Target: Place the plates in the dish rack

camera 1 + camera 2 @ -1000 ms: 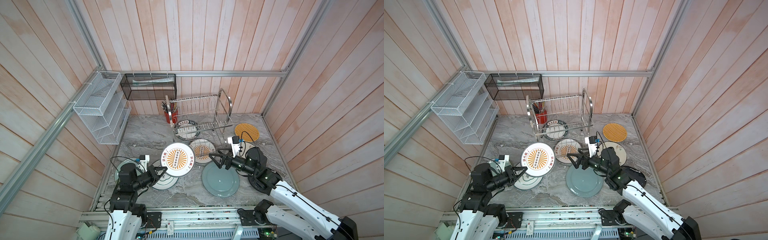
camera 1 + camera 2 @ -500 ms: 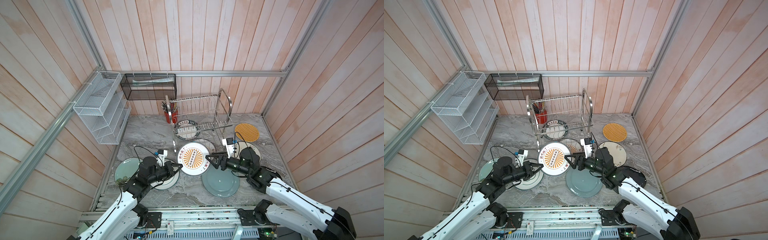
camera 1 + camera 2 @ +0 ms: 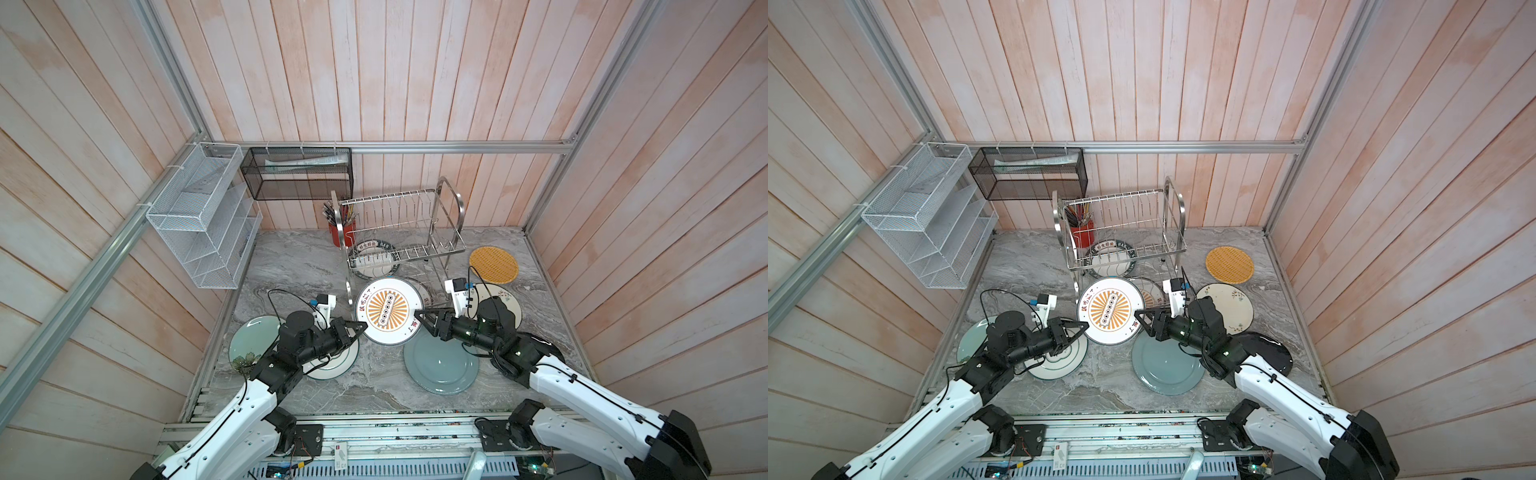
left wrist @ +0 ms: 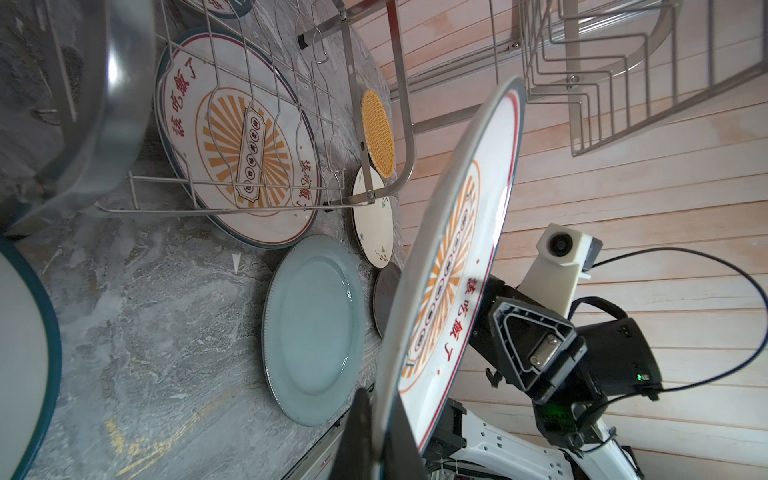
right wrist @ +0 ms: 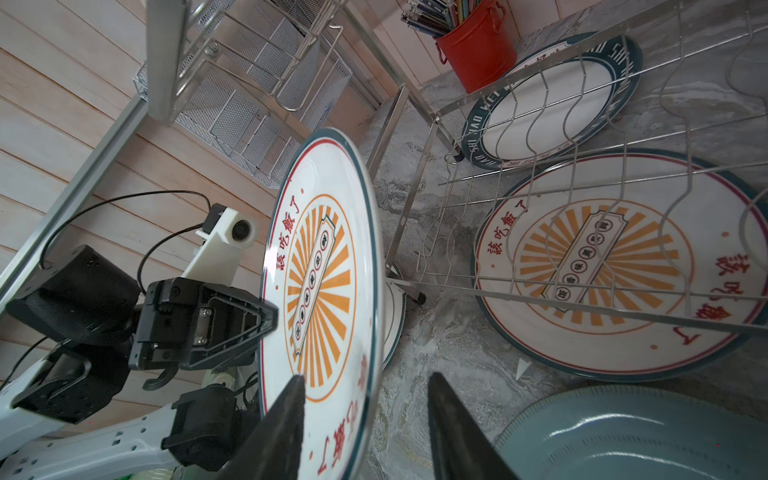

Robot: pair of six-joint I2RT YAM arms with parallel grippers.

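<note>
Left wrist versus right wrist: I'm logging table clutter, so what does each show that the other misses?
Left wrist only: the yellow woven disc and black plate. Right wrist only: the red utensil holder and white mesh organiser. Both: the raised sunburst plate, a second sunburst plate under the dish rack, and the blue-grey plate.

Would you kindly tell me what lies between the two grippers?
The held sunburst plate fills that gap: left gripper pinching one edge, right gripper straddling the opposite edge, in both top views.
</note>
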